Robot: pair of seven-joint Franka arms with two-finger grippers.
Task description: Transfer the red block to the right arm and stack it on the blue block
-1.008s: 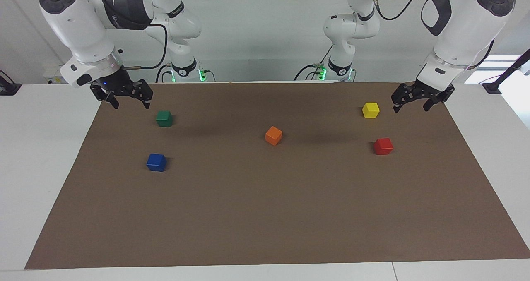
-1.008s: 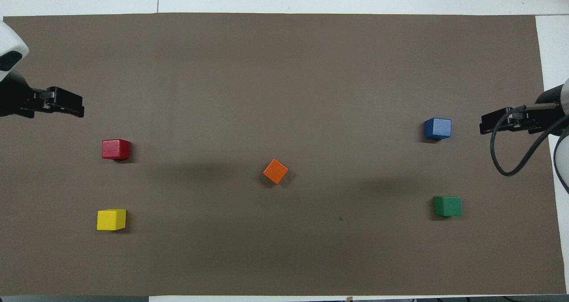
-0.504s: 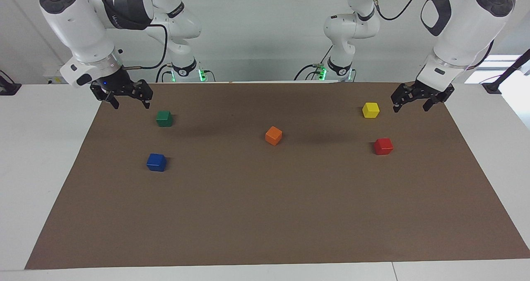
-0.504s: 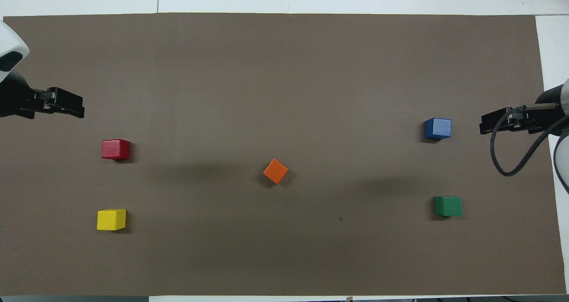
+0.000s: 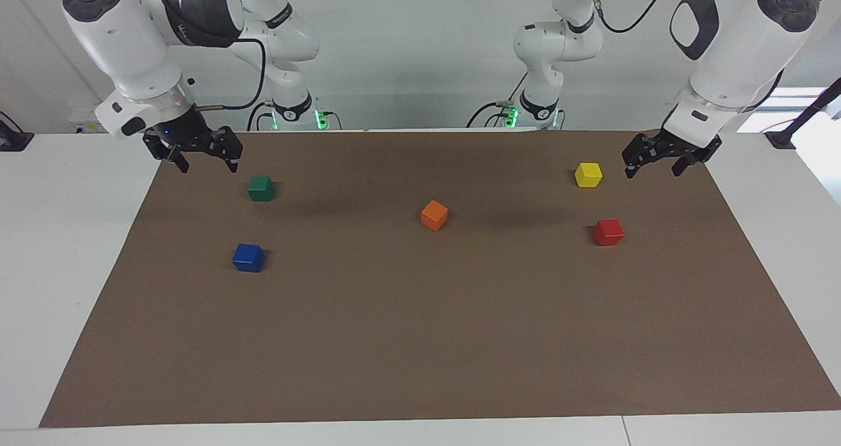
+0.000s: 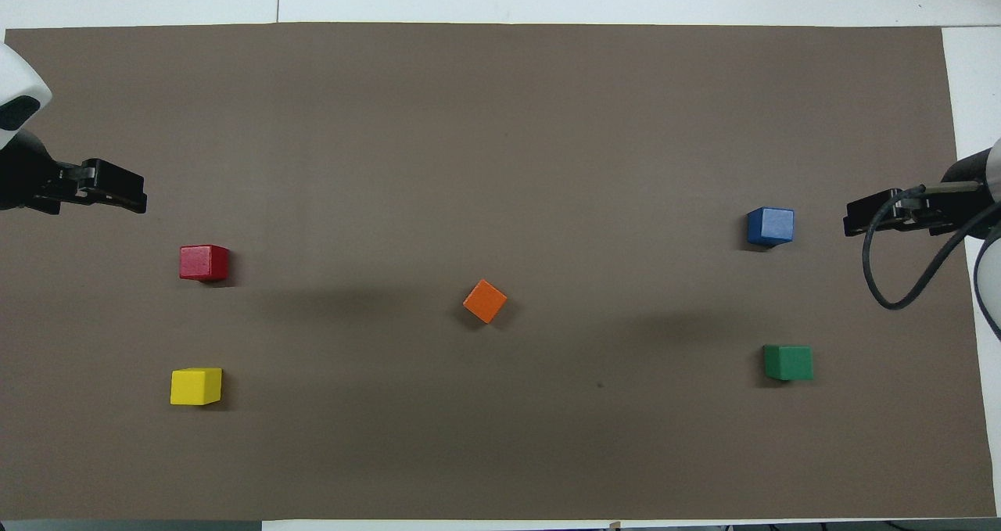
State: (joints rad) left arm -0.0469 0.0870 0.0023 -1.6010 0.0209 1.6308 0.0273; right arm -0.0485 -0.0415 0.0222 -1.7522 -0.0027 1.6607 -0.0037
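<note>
red block (image 5: 608, 232) (image 6: 204, 263) lying flat on brown mat (image 5: 420, 341), at 3 o'clock of facing view; blue block (image 5: 248, 257) (image 6: 770, 225) sitting at 9 o'clock.

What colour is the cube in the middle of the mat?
Orange, turned cornerwise; clearest in the overhead view.

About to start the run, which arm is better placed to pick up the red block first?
Left. The red block lies at its end, near the open left gripper; the right gripper waits above the mat's edge.
</note>
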